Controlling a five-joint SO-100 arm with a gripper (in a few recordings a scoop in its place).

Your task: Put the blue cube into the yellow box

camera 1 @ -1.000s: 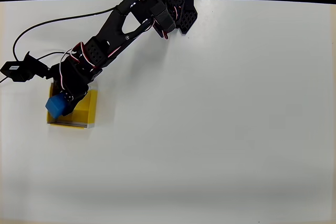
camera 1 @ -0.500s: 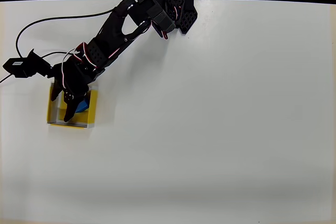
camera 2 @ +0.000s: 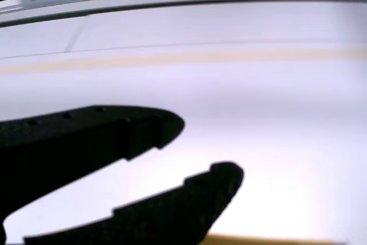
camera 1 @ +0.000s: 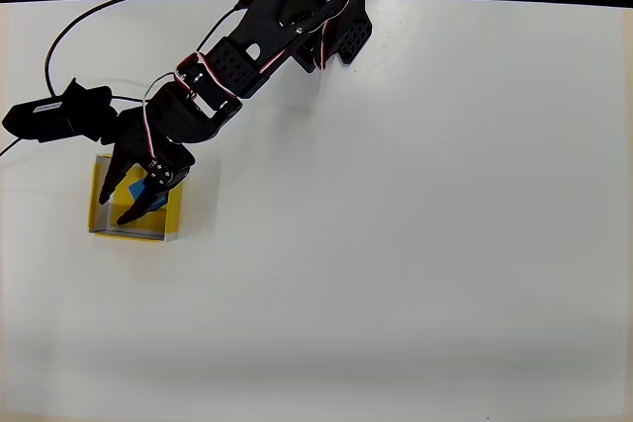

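Looking down from the overhead camera, I see my black arm point(camera 1: 247, 46) reaching from its base at the top centre of the frame diagonally toward the left side of a plain white table point(camera 1: 415, 244). Its gripper point(camera 1: 117, 207) hangs over the yellow box point(camera 1: 104, 226), which sits at the left edge of the frame, a little above mid-height. The two black fingers point(camera 1: 132, 212) are spread apart with nothing between them, so the pincer is open and empty. The blue cube point(camera 1: 141, 188) lies inside the box, toward its upper right part; I can see patches of bright blue between the fingers and the body of the gripper, which cover the rest of it. The cube is low in the box while the fingers are above it, and I cannot tell whether anything touches it. A black cable point(camera 1: 79, 22) loops from the arm across the upper left of the table, and a small black unit point(camera 1: 54, 116) juts out to the left of the wrist. In the wrist camera, the two dark fingers point(camera 2: 189, 205) cross the lower left of the frame with a clear pale gap between them, over a blurred white surface, and a thin yellow strip shows along the bottom edge.
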